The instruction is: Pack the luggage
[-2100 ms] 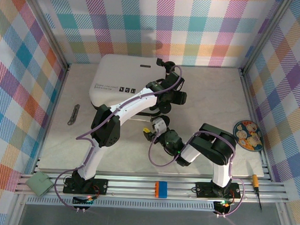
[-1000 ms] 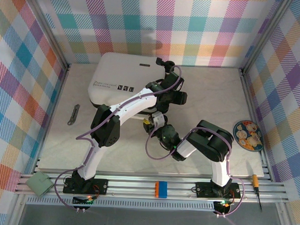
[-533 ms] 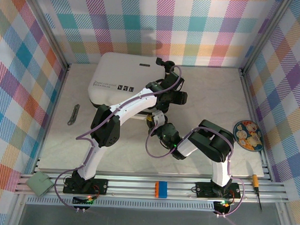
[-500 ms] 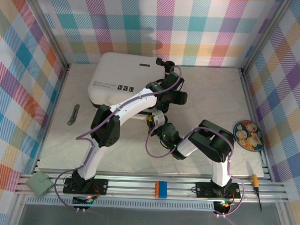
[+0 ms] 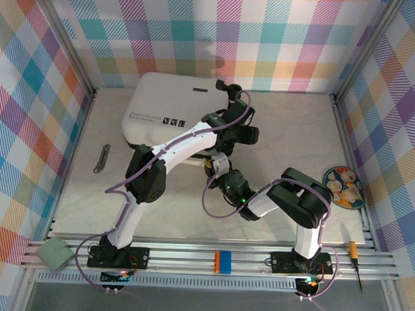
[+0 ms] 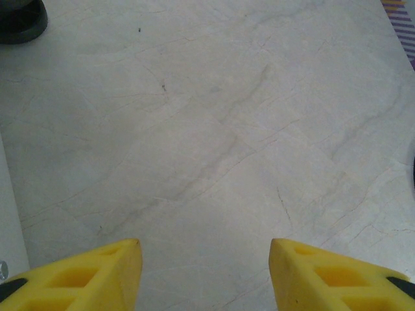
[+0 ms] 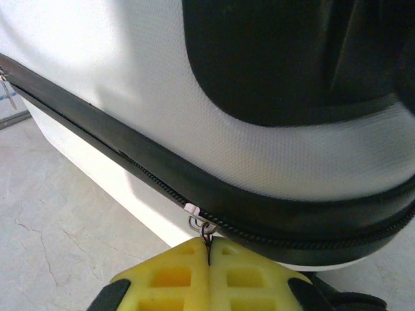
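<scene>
– Where is the luggage being worked?
– It is lying closed at the table's far left. Its zipper pull is being pinched by the tightly closed right gripper.
– How is that best being done?
– The pull is best being drawn along the zipper track, not away from it. The left gripper is being held parted, empty, over bare table.
</scene>
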Controlling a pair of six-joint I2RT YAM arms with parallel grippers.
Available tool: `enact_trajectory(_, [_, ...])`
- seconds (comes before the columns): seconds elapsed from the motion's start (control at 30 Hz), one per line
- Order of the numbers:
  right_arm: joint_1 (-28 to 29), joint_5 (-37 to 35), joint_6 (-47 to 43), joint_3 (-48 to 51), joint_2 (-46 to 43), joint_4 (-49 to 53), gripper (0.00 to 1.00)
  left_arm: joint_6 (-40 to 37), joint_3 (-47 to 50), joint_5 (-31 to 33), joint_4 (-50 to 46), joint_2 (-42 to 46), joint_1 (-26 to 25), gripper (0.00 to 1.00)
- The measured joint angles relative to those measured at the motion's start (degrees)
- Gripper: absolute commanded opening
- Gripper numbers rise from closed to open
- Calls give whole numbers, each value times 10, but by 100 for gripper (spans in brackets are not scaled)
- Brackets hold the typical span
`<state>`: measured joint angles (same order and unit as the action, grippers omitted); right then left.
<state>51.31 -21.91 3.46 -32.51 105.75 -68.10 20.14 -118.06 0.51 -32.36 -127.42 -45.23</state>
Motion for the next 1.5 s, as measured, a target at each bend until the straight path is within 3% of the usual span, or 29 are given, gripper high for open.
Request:
enact_trajectory(0.3, [-6, -60, 41, 0, -62, 125, 0, 1, 58, 7, 74, 30, 5, 54])
enact_trajectory(0.47, [-29, -80, 51, 9, -68, 139, 0, 3, 80, 16, 69, 46, 12, 54])
enact_trajectory(0.83, [-97, 66, 29, 57, -99, 103, 0, 5, 126, 15, 70, 77, 11, 54])
enact_trajectory(0.93, [-93, 97, 25, 59, -109, 100, 9, 4, 126, 15, 70, 79, 11, 54])
enact_trajectory(1.07, [-88, 116, 24, 65, -120, 99, 30, -5, 135, 21, 54, 101, 11, 60])
enact_trajectory(1.27, [-85, 125, 41, 24, -164, 197, 43, -31, 213, 70, 47, 247, 18, 69])
enact_trajectory(1.5, [-112, 127, 51, -78, -175, 322, 46, -23, 444, 180, 82, 495, 153, 72])
